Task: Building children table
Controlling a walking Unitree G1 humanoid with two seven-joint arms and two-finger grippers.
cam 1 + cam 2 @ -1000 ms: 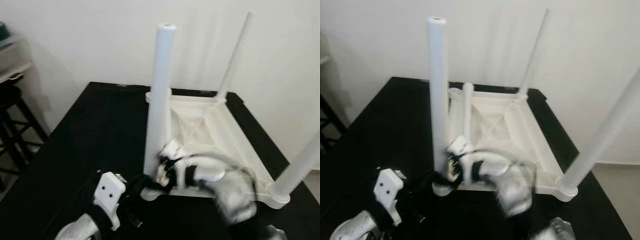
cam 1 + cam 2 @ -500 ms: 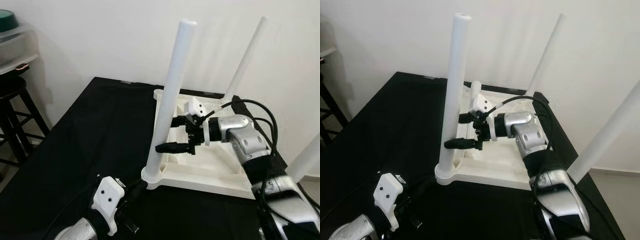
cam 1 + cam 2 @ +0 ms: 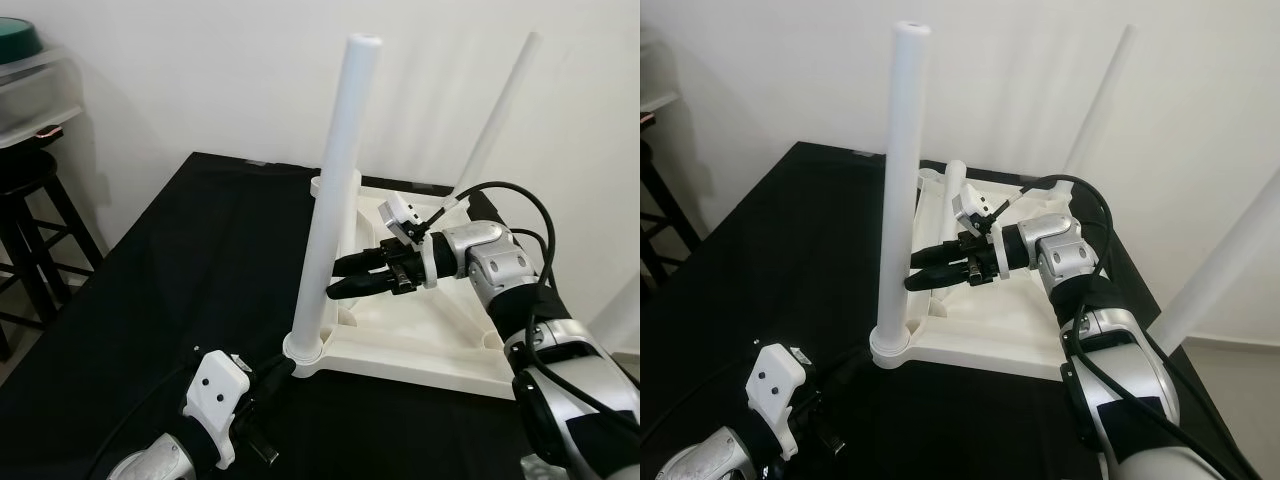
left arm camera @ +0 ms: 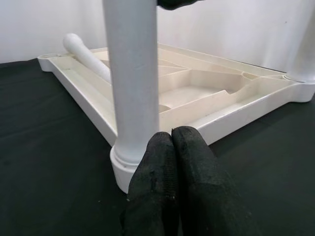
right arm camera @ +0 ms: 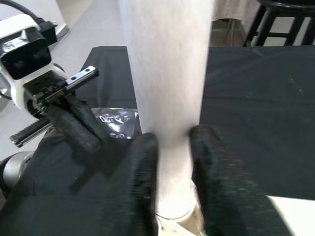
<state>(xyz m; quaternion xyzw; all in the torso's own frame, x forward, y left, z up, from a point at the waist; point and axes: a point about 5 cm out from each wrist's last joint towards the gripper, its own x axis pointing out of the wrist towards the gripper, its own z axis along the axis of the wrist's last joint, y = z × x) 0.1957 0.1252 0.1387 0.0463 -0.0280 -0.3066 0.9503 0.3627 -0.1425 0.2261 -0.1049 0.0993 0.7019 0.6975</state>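
**Near leg could tip or pop out of its socket**

Upturned white table top lies on the black work surface, underside up. Near-corner leg stands upright in its socket; two more legs stand at other corners, far one and right one. A loose leg lies inside the frame.

Risk, as I judge it: near leg may not be fully seated. R arm's fingertips are low at the leg's side, so a sideways push would lever the leg over, or drag the light top across the cloth. Nothing pins the frame down.

Right gripper: fingers slightly apart, tips just at the near leg's side, not closed around it, so not clamped.

Left gripper: low, near the socket corner, pads together, holding nothing; whether the tips touch the leg base I can't tell.
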